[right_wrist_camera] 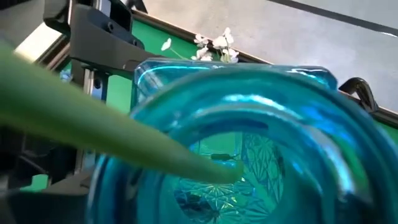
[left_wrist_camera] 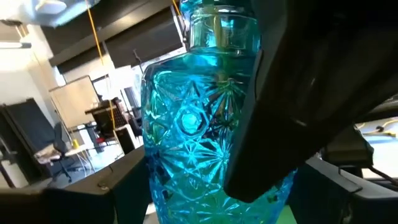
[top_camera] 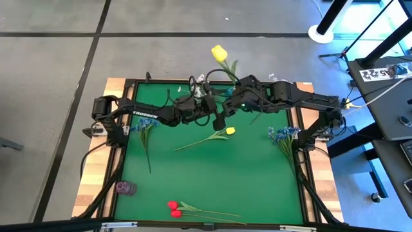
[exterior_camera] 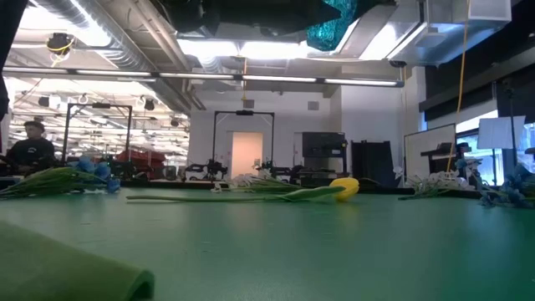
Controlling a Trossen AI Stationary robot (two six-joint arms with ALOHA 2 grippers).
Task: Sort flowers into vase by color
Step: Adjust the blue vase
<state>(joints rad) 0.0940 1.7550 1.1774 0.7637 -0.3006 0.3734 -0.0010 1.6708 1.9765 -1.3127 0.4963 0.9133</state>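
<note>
Now the left tool (top_camera: 205, 111) clamps the blue vase (left_wrist_camera: 205, 124); a yellow tulip's (top_camera: 219, 53) stem (right_wrist_camera: 93, 124) stands in its mouth, and the right tool is open wide around the vase, grip unclear.

Both arms (top_camera: 148, 116) are matte black, jointed links trailing thin dark cables; the left one carries white "TROSSEN" lettering (top_camera: 145, 115) (small, on its forearm link).

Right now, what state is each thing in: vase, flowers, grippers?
Vase: lifted off the table, held.
Left gripper: shut on the vase.
Right gripper: at the vase mouth.
Raised tulip: yellow, stem tip inside the vase mouth.
Table tulip: yellow, lying mid-table.
Red tulips: lying at the near edge.
Blue bunches: lying, one each side.
</note>
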